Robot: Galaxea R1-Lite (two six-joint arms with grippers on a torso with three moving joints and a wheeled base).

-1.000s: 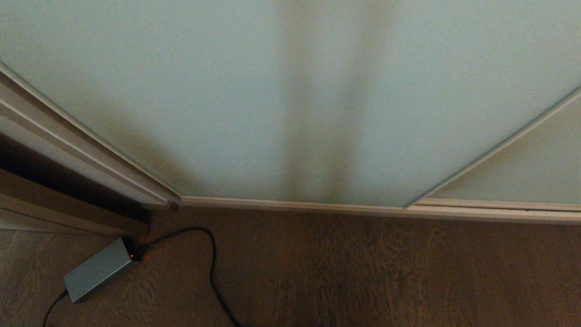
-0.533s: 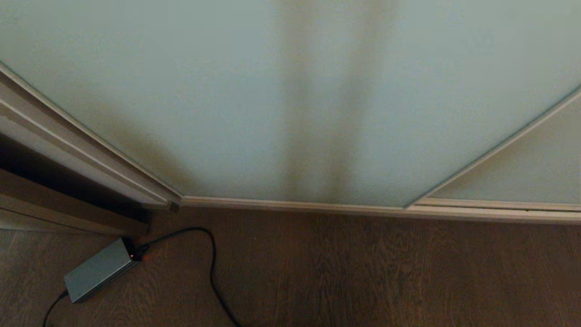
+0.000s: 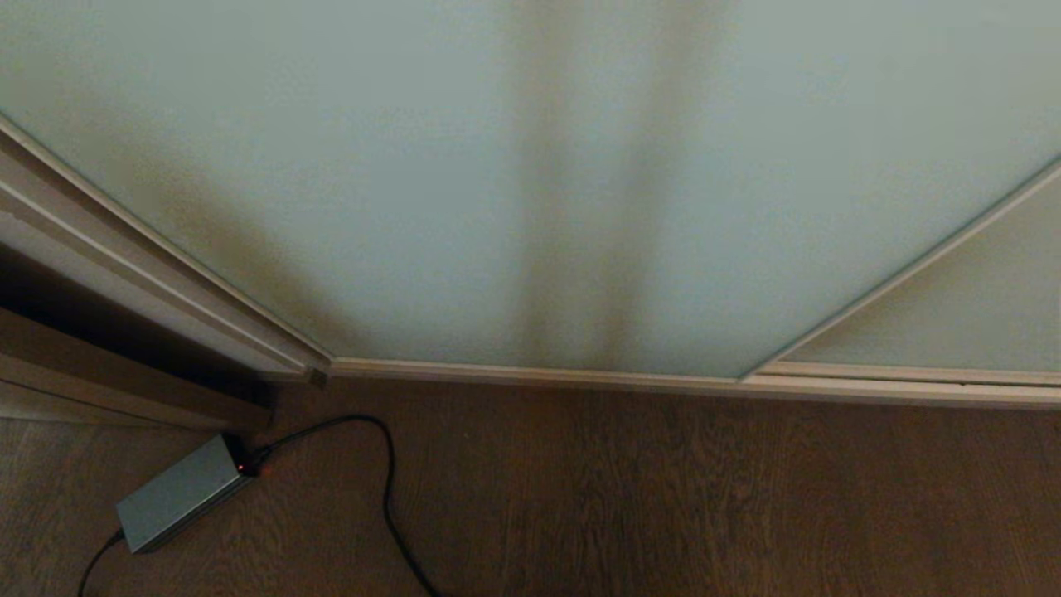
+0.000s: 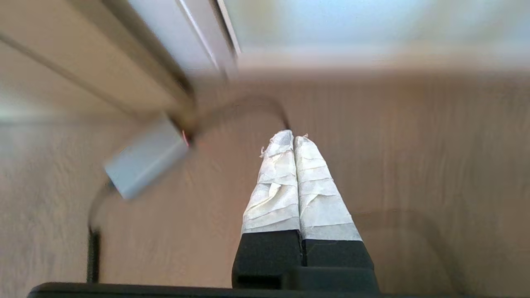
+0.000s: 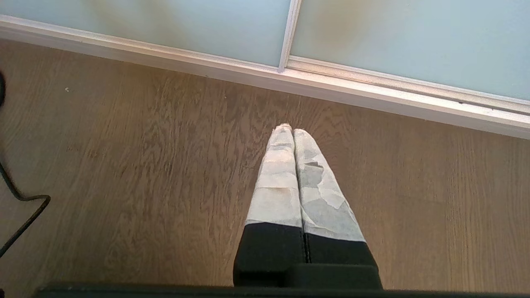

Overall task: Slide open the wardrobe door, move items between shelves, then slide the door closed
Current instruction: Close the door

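Since the sliding wardrobe door (image 3: pixel 464 182) is shut, no shelves or toys show; left gripper (image 4: pixel 293 138) and right gripper (image 5: pixel 291 130) hang over the floor (image 3: pixel 704 497), fingers pressed together, empty, probably pre-reach.

A home bedroom: frosted-glass sliding wardrobe door (image 3: pixel 464 191), wood-grain floor (image 3: pixel 704 497), power adapter (image 3: pixel 178 493) with cable (image 3: pixel 388 489).
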